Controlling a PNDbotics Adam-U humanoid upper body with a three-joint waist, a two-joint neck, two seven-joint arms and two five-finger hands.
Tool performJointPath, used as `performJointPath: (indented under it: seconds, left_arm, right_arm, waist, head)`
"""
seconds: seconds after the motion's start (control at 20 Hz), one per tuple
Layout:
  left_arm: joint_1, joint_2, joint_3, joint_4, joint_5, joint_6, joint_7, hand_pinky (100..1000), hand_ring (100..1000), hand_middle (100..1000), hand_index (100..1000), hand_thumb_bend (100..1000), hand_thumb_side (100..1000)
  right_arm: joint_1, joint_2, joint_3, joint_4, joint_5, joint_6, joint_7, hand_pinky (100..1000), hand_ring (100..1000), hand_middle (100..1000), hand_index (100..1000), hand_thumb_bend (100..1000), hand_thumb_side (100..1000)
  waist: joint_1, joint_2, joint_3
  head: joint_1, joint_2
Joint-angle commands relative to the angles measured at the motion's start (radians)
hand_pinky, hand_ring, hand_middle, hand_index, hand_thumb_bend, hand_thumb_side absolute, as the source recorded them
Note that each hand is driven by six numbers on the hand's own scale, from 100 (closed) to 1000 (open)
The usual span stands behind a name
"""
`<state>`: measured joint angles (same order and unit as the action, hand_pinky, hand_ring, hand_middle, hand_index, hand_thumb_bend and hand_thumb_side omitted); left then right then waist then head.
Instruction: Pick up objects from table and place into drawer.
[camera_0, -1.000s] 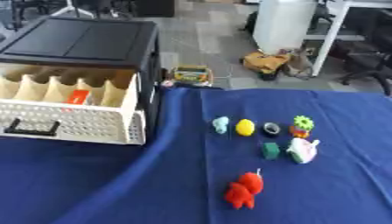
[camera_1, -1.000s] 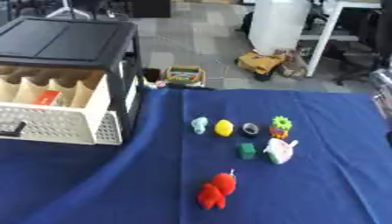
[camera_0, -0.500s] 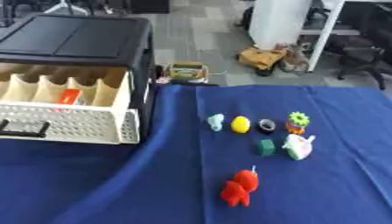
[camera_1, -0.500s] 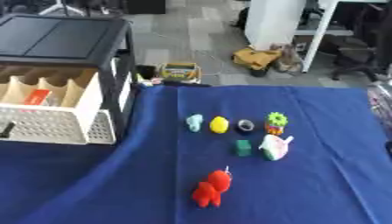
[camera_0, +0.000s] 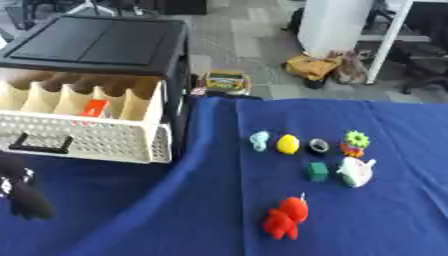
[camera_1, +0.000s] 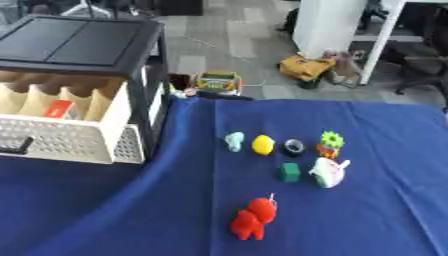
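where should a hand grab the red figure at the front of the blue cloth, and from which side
Probably from above, pinching the narrower upper part of the red figure-shaped toy. It lies flat on the blue tablecloth, with a wider, lumpy lower end. Bare cloth surrounds it; the green cube and white toy sit farther back, so either side is free. The left hand shows at the lower left edge.

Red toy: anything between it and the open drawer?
Nothing visible. Only bare blue cloth lies between the red toy and the drawer, which stands pulled out. The other small toys sit farther back and to the right. The left hand shows below the drawer front.
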<state>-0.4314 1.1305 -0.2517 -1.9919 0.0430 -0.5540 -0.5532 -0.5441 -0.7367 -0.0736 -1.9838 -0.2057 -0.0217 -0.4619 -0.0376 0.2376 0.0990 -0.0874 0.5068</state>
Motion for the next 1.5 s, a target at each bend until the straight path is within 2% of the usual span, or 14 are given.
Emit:
performJointPath:
  seconds: [0.05, 0.25, 0.5, 1.05, 1.5]
  left_arm:
    - [-0.015, 0.022, -0.018, -0.008, -0.067, -0.353, -0.354, 195, 439, 501, 783, 100, 1000]
    - [-0.038, 0.008, -0.039, -0.008, -0.1, -0.353, -0.354, 216, 468, 514, 794, 100, 1000]
    - [-0.056, 0.001, -0.038, 0.009, -0.161, -0.353, -0.354, 226, 475, 530, 804, 100, 1000]
    - [-0.124, -0.052, -0.063, 0.168, -0.306, -0.353, -0.343, 214, 458, 534, 795, 100, 1000]
    - [-0.138, -0.094, -0.083, 0.329, -0.407, -0.353, -0.321, 301, 557, 565, 805, 100, 1000]
  right_arm:
    - [-0.007, -0.015, -0.016, -0.016, -0.012, 0.0, 0.003, 707, 617, 524, 762, 100, 834]
    - [-0.005, -0.01, -0.016, -0.016, -0.017, 0.002, 0.006, 707, 614, 522, 761, 100, 837]
    - [-0.003, -0.004, -0.018, -0.016, -0.022, 0.001, 0.009, 705, 611, 521, 759, 100, 835]
    - [-0.001, 0.002, -0.024, -0.016, -0.029, -0.003, 0.011, 701, 604, 515, 752, 100, 834]
    - [-0.001, 0.008, -0.03, -0.016, -0.03, -0.001, 0.003, 700, 600, 513, 748, 100, 826]
  waist:
    - [0.004, -0.011, 0.002]
    - [0.004, -0.01, 0.005]
    - [0.003, -0.009, 0.006]
    - [0.004, 0.004, 0.002]
    - [0.003, 0.015, -0.009]
  head:
    - [0.008, -0.014]
    - [0.009, -0.017]
    - [0.01, -0.023]
    - [0.014, -0.042]
    - [0.021, -0.058]
